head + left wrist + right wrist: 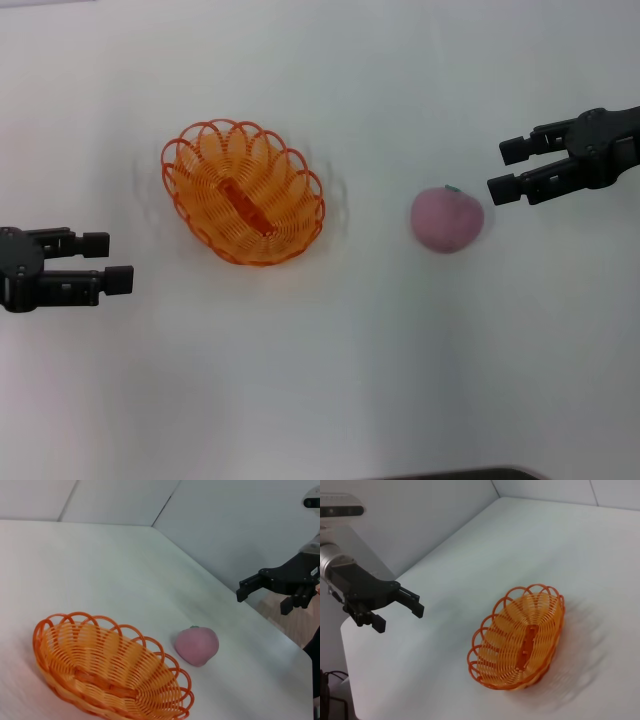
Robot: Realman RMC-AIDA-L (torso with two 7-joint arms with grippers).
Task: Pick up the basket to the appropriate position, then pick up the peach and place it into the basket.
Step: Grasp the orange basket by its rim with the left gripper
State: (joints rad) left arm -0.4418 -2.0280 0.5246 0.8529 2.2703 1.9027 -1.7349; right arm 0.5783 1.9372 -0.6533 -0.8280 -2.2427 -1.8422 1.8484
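My left gripper (118, 261) hangs over the left edge of the white tabletop (330, 390), its jaws spread wide with nothing between them, pointing in toward the middle. The basket (243, 191) sits on the tabletop a little left of centre and toward the far edge, upright on its base, its long axis running on a diagonal; it holds nothing. It lies apart from my left gripper, just beyond and inward of it.

The peach (447, 218) rests on the tabletop right of centre, well apart from the basket, with its small dark stem toward the far edge. My right gripper (508, 169) is near the right edge, just beside the peach and a little farther back, not touching it. Its jaws are also wide apart and hold nothing.

From my left wrist I see the basket (111, 671), the peach (196, 646) and, beyond them at the tabletop's edge, my right gripper (265, 594).
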